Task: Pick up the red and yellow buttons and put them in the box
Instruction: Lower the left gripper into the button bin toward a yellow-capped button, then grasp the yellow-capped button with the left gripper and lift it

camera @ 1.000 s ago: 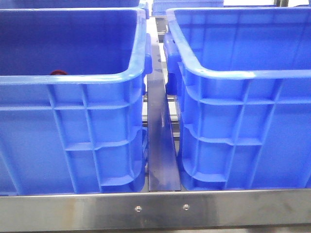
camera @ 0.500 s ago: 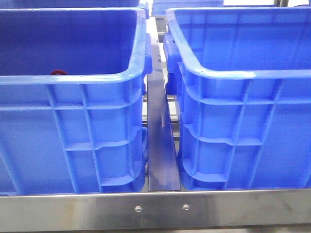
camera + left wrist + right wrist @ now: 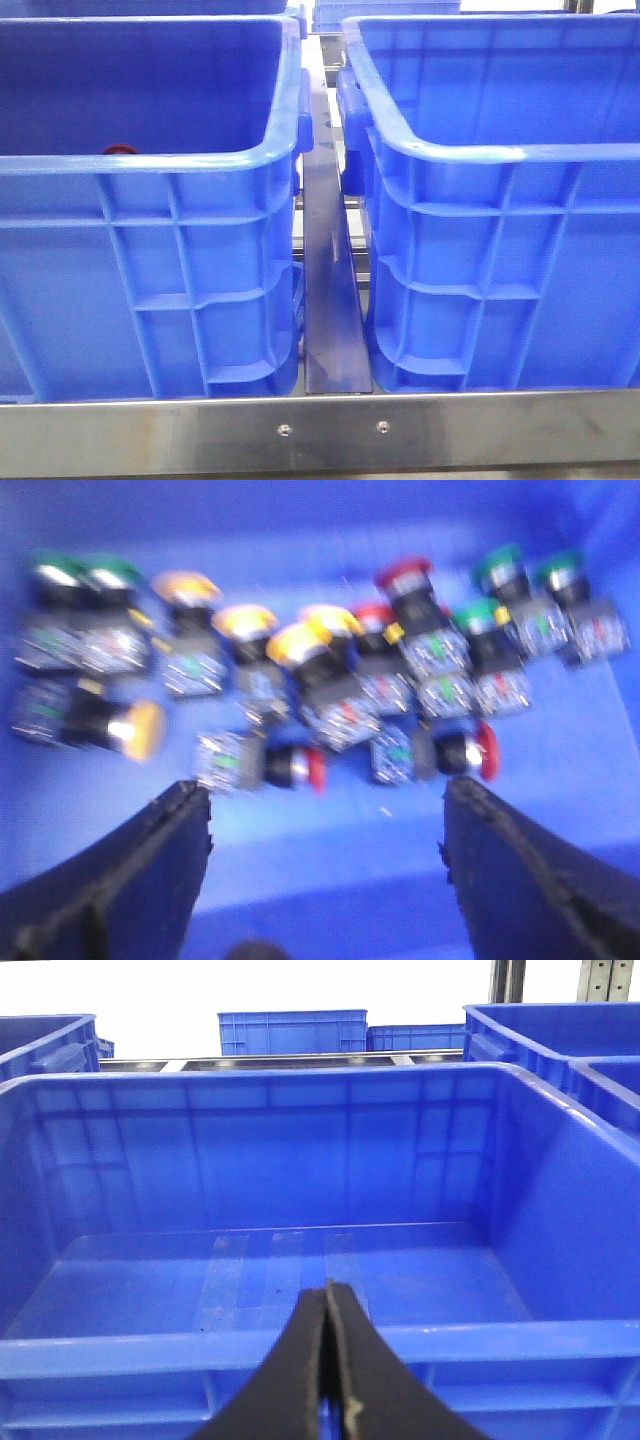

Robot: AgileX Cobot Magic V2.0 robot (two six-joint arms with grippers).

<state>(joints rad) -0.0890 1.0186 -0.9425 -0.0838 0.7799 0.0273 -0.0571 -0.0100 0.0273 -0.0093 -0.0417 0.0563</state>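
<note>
Left wrist view: left gripper (image 3: pixel 325 820) spread wide, holding nothing, above a blurred cluster of small dark-bodied push buttons on a blue crate floor; red-capped button (image 3: pixel 296 767) and yellow-capped button (image 3: pixel 300 650) lie among green-capped ones (image 3: pixel 497 570). Right wrist view: right gripper (image 3: pixel 328 1305) pressed closed on nothing, near the rim of the large deep blue ribbed plastic box (image 3: pixel 300 1090). Front view: two such crates stand side by side; neither arm visible.

The counter (image 3: pixel 330 432) is a steel frame with a front rail carrying two screw heads. Two blue crates stand directly on it: the left crate (image 3: pixel 150 280) at 9 o'clock, the right crate (image 3: pixel 500 270) at 3 o'clock, apart, with a dark metal divider strip (image 3: pixel 330 300) between them.
</note>
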